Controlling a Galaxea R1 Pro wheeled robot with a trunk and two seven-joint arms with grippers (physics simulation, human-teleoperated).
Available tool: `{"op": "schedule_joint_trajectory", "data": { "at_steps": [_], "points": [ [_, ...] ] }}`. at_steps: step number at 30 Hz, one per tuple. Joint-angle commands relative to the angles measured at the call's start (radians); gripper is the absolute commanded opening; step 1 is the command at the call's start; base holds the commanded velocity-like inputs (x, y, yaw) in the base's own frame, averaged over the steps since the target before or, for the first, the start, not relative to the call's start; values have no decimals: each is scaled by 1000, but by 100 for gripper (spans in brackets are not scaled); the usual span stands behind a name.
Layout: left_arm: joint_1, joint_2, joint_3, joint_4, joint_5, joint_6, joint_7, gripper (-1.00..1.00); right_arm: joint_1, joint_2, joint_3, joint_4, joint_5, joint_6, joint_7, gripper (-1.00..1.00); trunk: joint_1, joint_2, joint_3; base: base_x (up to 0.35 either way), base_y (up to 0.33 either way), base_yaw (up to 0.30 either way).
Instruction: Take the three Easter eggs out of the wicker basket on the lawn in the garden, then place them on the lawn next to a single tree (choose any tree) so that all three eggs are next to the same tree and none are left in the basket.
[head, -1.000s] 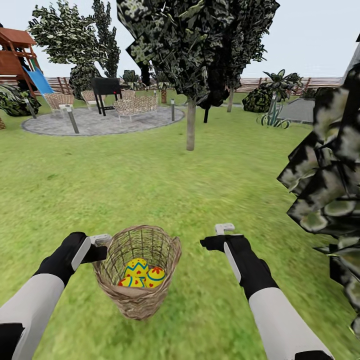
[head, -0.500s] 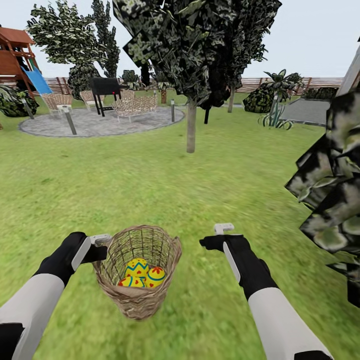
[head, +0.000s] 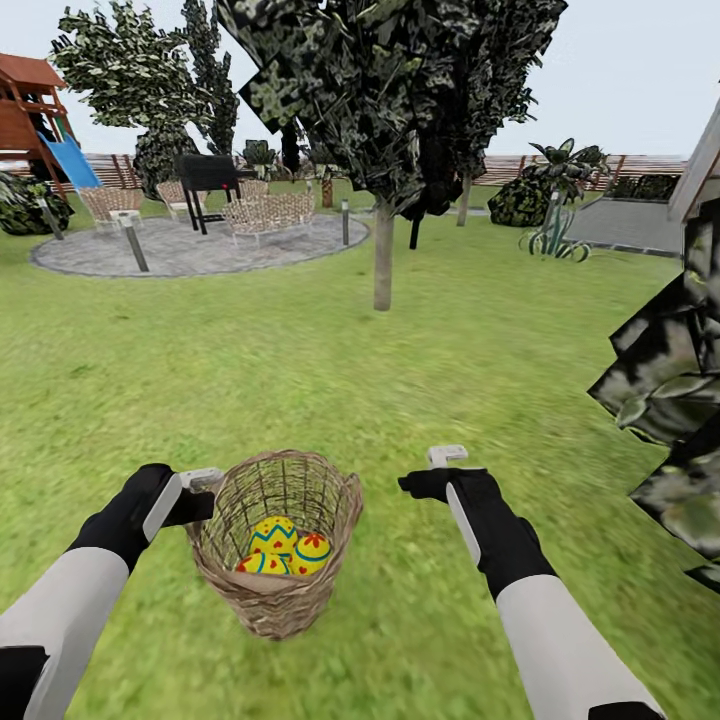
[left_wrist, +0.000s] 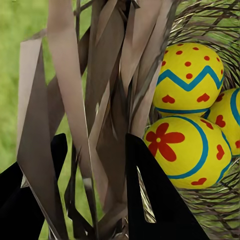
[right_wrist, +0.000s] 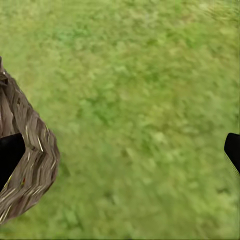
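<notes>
- While I carry the wicker basket (head: 277, 545) by one side only, my main worry is tilt: the left gripper (head: 197, 492) has it by the rim nearest that arm, so any jolt of the base could swing it and roll an egg out over the far edge.
- I judge the grip itself thin. In the left wrist view the dark fingers (left_wrist: 152, 200) sit either side of the loose wall strips (left_wrist: 107, 115), one outside and one inside the basket, closed onto the weave. Those strips look springy, so they could slip out.
- All three Easter eggs (head: 280, 546) lie together at the bottom of the basket, touching one another, just beside the inner finger and not gripped by it. None is on the lawn (head: 300, 370) yet.
- The right gripper (head: 440, 472) hangs over bare grass, well apart from the basket rim, holding nothing. Its two fingers show at opposite edges of the right wrist view, so I read it as wide open.
- The grey-trunked tree (head: 382, 255) stands ahead, still well away across the grass. Dark foliage (head: 670, 390) crowds in on my right side and could snag that arm if I steer close.
</notes>
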Motion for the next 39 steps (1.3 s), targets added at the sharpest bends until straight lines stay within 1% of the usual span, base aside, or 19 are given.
{"op": "schedule_joint_trajectory", "data": {
  "at_steps": [1,8,13,39],
  "points": [
    [-1,1,-2,-1,20,3,9,-100,-1,0,-1,-1,9,4,6,100,0,0,-1,325,0,0],
    [-1,-1,-4,-4,20,4,9,-100,0,4,-4,3,9,2,5,100,0,0,0,325,0,-65],
    [-1,-2,-4,-5,22,4,9,-100,0,6,-2,4,9,-17,4,100,0,0,0,325,0,-1],
    [-1,-4,-5,-5,21,4,9,-100,-1,6,-2,5,9,-18,-2,100,0,0,0,325,0,0]
  ]
}}
